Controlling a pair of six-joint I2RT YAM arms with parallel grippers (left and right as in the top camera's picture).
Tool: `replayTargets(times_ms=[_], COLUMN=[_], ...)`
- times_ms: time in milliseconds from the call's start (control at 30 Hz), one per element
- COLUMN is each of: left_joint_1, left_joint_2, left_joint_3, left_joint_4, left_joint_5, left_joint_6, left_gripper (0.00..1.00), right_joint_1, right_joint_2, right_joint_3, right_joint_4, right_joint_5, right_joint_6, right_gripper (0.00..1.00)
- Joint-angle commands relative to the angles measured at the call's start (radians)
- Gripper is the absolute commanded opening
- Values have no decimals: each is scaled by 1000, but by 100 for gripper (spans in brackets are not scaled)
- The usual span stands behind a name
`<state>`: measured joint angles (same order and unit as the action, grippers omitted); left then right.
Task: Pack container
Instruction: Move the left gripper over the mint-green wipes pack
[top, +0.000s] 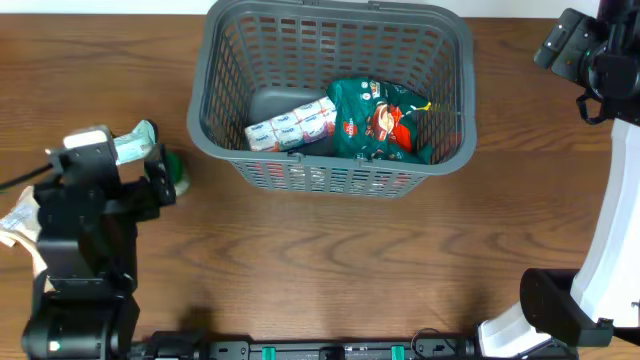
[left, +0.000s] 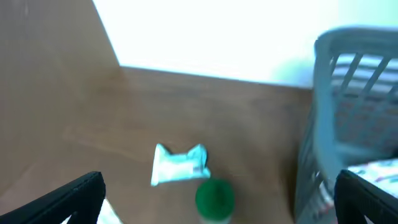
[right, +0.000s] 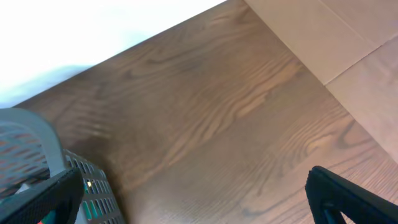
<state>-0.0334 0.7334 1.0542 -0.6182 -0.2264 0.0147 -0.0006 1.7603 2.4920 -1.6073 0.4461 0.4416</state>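
The left gripper (left: 221, 194) is hanging with its jaws spread wide and holding nothing, above a green-capped bottle (left: 214, 198) and a teal packet (left: 180, 165) lying just beside it on the table (top: 330, 260). The container (top: 330, 178) is sitting to the right, near the table's far edge, and is carrying a white wrapped pack (top: 293, 127) and a green snack bag (top: 380, 120). The right gripper (right: 196, 196) is hovering wide open and empty beyond the container's right rim, over open wood.
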Motion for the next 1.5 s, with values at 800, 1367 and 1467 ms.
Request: replayTargets(times_ms=[800, 1367, 1467], left_joint_1=[200, 453, 453], left_joint_2=[722, 948, 950], left_joint_3=[759, 776, 776], left_joint_4=[-707, -546, -514], left_joint_5=[-79, 356, 355], left_joint_6=[-209, -535, -559], left_gripper=[98, 99, 99], right_joint_1=[-5, -5, -5], right_joint_2=[-3, -3, -3], right_joint_3=[10, 10, 10], right_joint_4=[-2, -2, -2], right_joint_5=[17, 17, 17], right_joint_6=[14, 14, 14], right_gripper=[99, 99, 99])
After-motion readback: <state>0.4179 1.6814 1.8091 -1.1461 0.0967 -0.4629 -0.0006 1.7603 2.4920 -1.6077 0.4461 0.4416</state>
